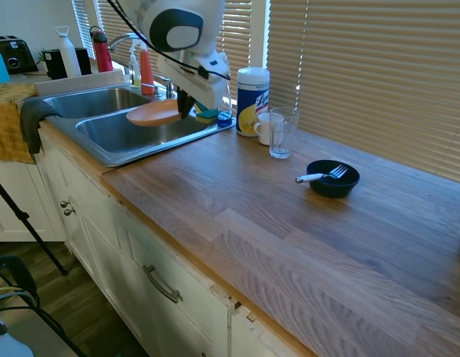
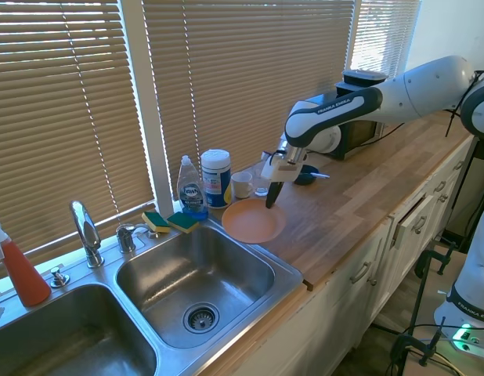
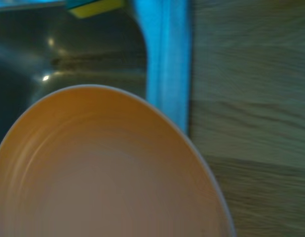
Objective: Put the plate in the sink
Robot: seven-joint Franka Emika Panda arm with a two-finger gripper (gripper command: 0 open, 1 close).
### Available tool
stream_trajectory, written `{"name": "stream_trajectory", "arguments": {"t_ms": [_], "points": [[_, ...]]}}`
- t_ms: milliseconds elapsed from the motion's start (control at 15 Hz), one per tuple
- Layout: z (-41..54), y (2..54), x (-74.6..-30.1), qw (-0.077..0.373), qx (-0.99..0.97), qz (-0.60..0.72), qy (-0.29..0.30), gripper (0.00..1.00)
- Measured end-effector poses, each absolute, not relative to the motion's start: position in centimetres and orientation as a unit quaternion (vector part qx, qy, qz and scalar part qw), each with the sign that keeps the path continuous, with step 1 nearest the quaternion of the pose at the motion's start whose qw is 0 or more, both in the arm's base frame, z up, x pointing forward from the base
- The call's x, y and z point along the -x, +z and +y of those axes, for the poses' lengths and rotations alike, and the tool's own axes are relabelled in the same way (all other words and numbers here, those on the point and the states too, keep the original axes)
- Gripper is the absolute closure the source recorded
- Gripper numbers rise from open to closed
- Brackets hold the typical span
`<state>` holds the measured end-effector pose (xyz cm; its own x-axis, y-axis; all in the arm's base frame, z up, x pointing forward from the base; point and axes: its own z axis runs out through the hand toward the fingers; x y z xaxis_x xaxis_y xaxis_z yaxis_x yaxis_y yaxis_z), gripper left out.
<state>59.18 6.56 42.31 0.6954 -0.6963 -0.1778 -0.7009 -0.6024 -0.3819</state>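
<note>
One salmon-orange plate [image 1: 153, 113] hangs by its rim from the gripper [image 1: 187, 108], whose fingers are clenched on its edge; it sits above the sink [image 1: 122, 134], over the basin nearer the bench [image 1: 289, 223]. Behind that basin, on the sink's back ledge, lie sponges [image 1: 207, 114], with a wipes canister [image 1: 252, 91], a white mug [image 1: 266, 127] and a clear glass [image 1: 282, 132] just beyond the sink on the bench. Well away from the sink sits a black bowl [image 1: 333, 178] with a fork [image 1: 319, 175] in it. A yellow towel [image 1: 10, 123] drapes past the sink's far basin.

From the opposite side, the plate [image 2: 254, 220] overlaps the sink's [image 2: 226, 313] corner, partly over bench [image 2: 359, 204] and partly over basin, the gripper [image 2: 270, 201] pinching its far rim. A dish soap bottle [image 2: 192, 189] and two sponges [image 2: 170, 222] crowd the sink's back ledge beside the faucet [image 2: 85, 232]; a red spray bottle [image 2: 21, 270] stands behind the other basin.

Close up, the plate [image 3: 108, 173] fills the wrist view, with basin steel [image 3: 68, 54] and the sink's rim beyond it, wood alongside.
</note>
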Motion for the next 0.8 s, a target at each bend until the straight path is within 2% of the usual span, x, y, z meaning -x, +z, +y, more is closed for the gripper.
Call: {"name": "stream_trajectory", "arguments": {"t_ms": [267,333,533,800], "points": [[17.0,41.6,-61.9,0.198,0.905,0.376,0.017,1.00],[18.6,40.2,-64.2,0.200,0.904,0.377,0.021,1.00],[19.7,39.5,-65.4,0.200,0.908,0.368,0.027,1.00],[22.3,33.2,-68.8,0.201,0.917,0.341,0.047,1.00]]}}
